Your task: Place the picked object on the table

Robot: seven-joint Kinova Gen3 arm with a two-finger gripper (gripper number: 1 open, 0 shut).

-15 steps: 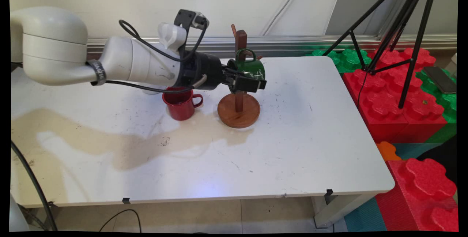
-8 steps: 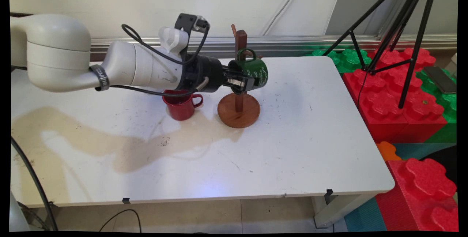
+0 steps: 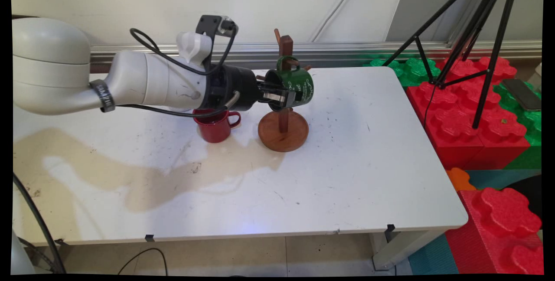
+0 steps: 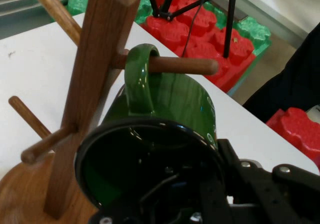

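Observation:
A green mug [image 3: 300, 83] hangs by its handle on a peg [image 4: 185, 65] of the wooden mug tree [image 3: 283, 132], tilted with its mouth toward the hand. My gripper [image 3: 288, 97] comes in level from the left and is closed on the mug's rim, one finger inside and one outside. The hand view looks straight into the green mug [image 4: 165, 104], with the tree's post [image 4: 95, 84] to its left and my gripper [image 4: 200, 176] low in the picture. A red mug [image 3: 215, 125] stands upright on the table under my wrist, left of the tree's base.
My arm's shadow [image 3: 130, 172] spreads over the table's left half. A black tripod [image 3: 472, 38] stands over red and green foam blocks [image 3: 472, 116] beyond the table's right edge. More blocks [image 3: 503, 224] lie at the lower right.
My gripper has closed on the mug's rim. The green mug stays on the peg, tilted a little differently.

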